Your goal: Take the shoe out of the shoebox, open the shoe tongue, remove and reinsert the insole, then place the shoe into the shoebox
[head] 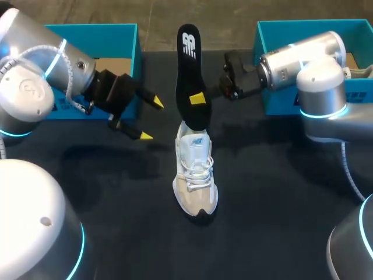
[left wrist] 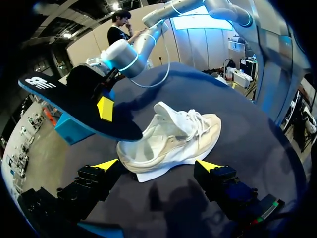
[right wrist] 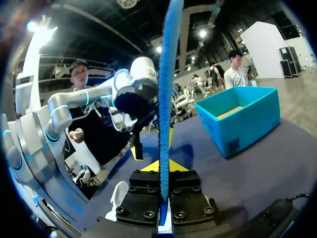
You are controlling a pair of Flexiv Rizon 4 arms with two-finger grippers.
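**While the right claw (head: 198, 98) grips the insole (head: 187, 64), the left claw (head: 150, 119) hangs open beside the shoe (head: 196, 175)**

As the head view shows, the white shoe stands on its sole in the middle of the black table (head: 280, 192). Toe points toward the camera, heel toward the far edge, laces loose over the tongue. It is outside both boxes.

Black insole is up in the air, steeply tilted, with the white-logo end highest. Its lower end is down at the shoe's heel opening. Cannot tell if that end is inside the shoe or only against the collar.

Right arm comes in from the right, in front of the right box (head: 263, 70). Its two fingers pinch the insole from both sides on the lower half, and one yellow tip shows against the black face. In the right wrist view the insole (right wrist: 167, 74) is edge-on, a thin blue strip rising from between the clamped fingers of the right claw (right wrist: 162, 167). The left arm is beyond it.

Left arm comes in from the left, in front of the left box (head: 125, 35). Its fingers are spread wide with nothing held, near the insole and the shoe's heel but apart from both.

In the left wrist view the shoe (left wrist: 173, 134) lies side-on ahead of the left claw (left wrist: 157, 164). The heel is toward the insole (left wrist: 74, 101), and the right box (left wrist: 69, 133) is behind that.
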